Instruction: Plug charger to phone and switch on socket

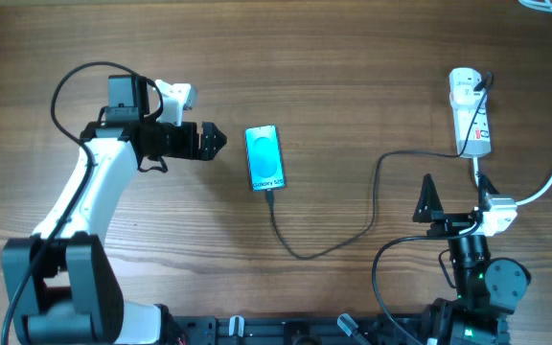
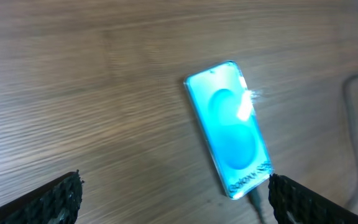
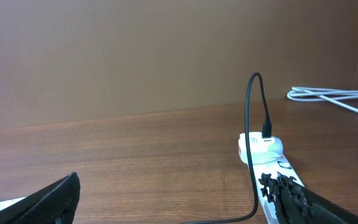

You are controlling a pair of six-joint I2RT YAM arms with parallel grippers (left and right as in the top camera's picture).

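Overhead: phone (image 1: 264, 158) lies flat, centre. The charger (image 1: 326, 247) loops from its lower end to the socket (image 1: 470, 113), far right. Left gripper (image 1: 214, 142) and right gripper (image 1: 453, 203) are both spread and empty.
Left wrist: screen lit; connector (image 2: 254, 199) at the phone's edge, seating unclear.
Right wrist: charger plugged into socket.
Judgement: cable limp and light; grip the stiff tip. No containers.
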